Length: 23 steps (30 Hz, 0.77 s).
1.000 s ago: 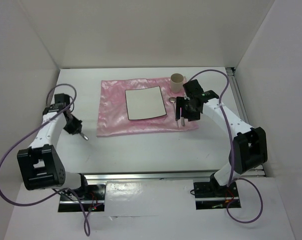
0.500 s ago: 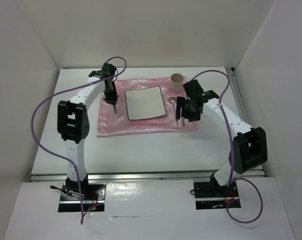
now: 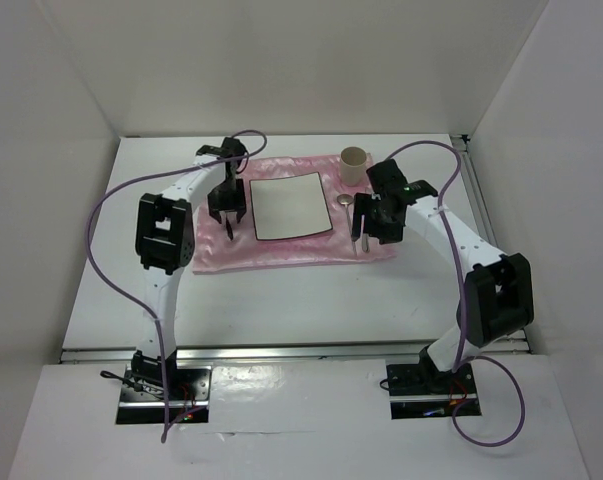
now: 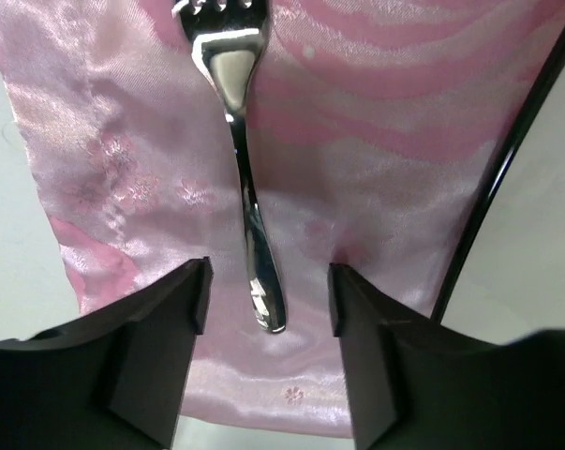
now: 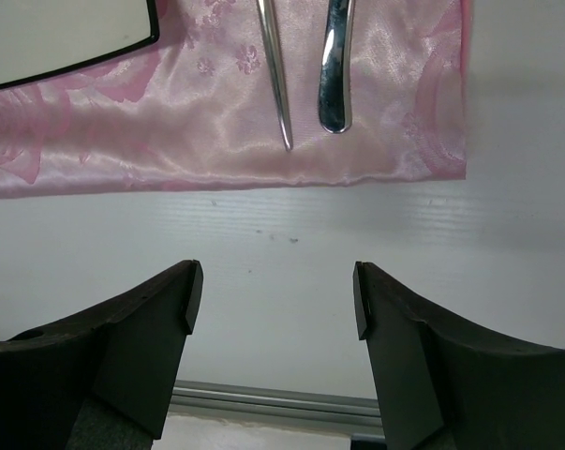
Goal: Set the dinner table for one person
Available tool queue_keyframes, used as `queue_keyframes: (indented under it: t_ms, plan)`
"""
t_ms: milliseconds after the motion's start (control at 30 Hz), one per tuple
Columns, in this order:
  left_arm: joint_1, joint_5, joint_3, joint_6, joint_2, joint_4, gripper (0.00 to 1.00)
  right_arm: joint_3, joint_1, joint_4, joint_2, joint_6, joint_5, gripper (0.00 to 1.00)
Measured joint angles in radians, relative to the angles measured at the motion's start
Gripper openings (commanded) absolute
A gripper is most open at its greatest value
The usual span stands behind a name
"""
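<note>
**Place setting on the matte white rectangular dinner table [image 3: 281, 300], which spans the whole work area beneath both arms.**
Left gripper [image 4: 268, 286]: fingers apart, straddling the handle of a silver metal fork [image 4: 237, 122] without touching it; the fork lies flat on the shiny pink cloth [image 4: 376, 141], left of the square white dark-rimmed plate [image 3: 291, 205]. Right gripper [image 5: 275, 281]: fingers apart over bare tabletop, near two polished metal handles [image 5: 335, 75] lying on the cloth.

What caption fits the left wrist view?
Open left fingers flank the handle of a fork lying on the pink cloth beside the plate.
</note>
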Motion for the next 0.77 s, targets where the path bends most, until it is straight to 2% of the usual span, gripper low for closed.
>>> queue_keyframes:
  t_ms: [33, 200, 367, 400, 533, 667, 767]
  plan:
    - [-0.003, -0.004, 0.0, 0.002, 0.0, -0.004, 0.75, 0.0, 0.0, 0.0, 0.002, 0.002, 0.001, 0.77]
    - [-0.023, -0.014, 0.044, 0.023, -0.003, -0.049, 0.75, 0.01, 0.0, -0.008, 0.006, 0.011, 0.005, 0.8]
    - [-0.039, 0.001, 0.096, 0.043, -0.081, -0.08, 0.75, 0.035, 0.0, -0.032, 0.005, 0.041, 0.062, 0.98]
    - [-0.041, 0.011, 0.095, 0.045, -0.115, -0.084, 0.75, 0.039, 0.0, -0.033, 0.002, 0.052, 0.081, 0.98]
    - [-0.042, 0.059, 0.034, 0.047, -0.323, -0.061, 0.75, 0.042, -0.007, -0.043, -0.039, 0.094, 0.148, 0.99]
    - [-0.044, 0.096, -0.129, 0.047, -0.608, -0.004, 0.78, 0.038, -0.017, -0.051, -0.117, 0.123, 0.183, 0.99]
    - [-0.051, 0.113, -0.246, 0.046, -0.782, 0.024, 0.79, 0.022, -0.023, -0.052, -0.183, 0.141, 0.2, 0.95]
